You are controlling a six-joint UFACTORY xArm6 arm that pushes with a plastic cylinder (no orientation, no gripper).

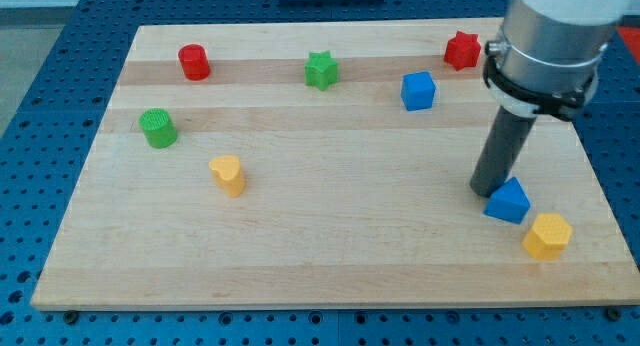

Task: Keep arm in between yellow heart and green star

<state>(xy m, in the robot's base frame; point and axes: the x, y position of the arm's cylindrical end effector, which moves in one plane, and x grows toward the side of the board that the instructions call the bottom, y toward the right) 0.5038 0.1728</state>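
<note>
The yellow heart [228, 174] lies on the wooden board at the view's left of centre. The green star [321, 70] lies near the view's top, right of and above the heart. My tip [487, 191] stands far to the view's right of both, at the right side of the board. It touches or nearly touches the upper left of a blue block [508, 200].
A red cylinder [194, 62] and a green cylinder [158, 128] lie at the left. A blue cube [418, 90] and a red star [461, 50] lie at the top right. A yellow hexagon [547, 235] lies at the bottom right near the board's edge.
</note>
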